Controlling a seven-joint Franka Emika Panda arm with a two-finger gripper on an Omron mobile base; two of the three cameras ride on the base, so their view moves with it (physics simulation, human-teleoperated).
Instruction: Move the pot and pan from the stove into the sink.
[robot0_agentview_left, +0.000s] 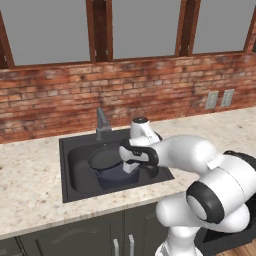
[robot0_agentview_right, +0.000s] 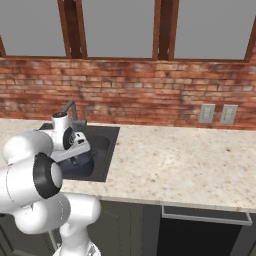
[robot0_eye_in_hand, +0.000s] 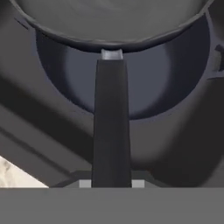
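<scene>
Closest to the hand camera, the gripper (robot0_eye_in_hand: 112, 183) sits at the bottom centre of the hand view, its fingers pressed against the two sides of the long black handle of the pan (robot0_eye_in_hand: 112, 131). That handle runs straight up the middle of the frame to a small grey rivet plate, where it meets the round pan bowl that arcs across the top edge. Just behind and below the pan bowl is the pot (robot0_eye_in_hand: 175, 83), its dark blue-grey inside filling the centre of the frame, with one small loop handle near the right edge. Around them lie the dark walls of the sink (robot0_eye_in_hand: 39, 131), and a sliver of speckled counter (robot0_eye_in_hand: 13, 173) shows at the lower left.

From the left base view, the white arm reaches from the lower right to the middle of the frame, where the gripper (robot0_agentview_left: 131, 167) hangs over the sink (robot0_agentview_left: 75, 175). The pan (robot0_agentview_left: 105, 159) rests tilted over the pot (robot0_agentview_left: 112, 179), both inside the basin. The faucet (robot0_agentview_left: 102, 122) stands at the basin's back edge, centre-left. Beyond it a brick wall (robot0_agentview_left: 50, 100) crosses the frame under wood-framed windows, with two outlets (robot0_agentview_left: 220, 99) at the right.

From the right base view, the sink (robot0_agentview_right: 107, 150) is at the middle left, the pot (robot0_agentview_right: 82, 167) partly hidden by the arm.
</scene>
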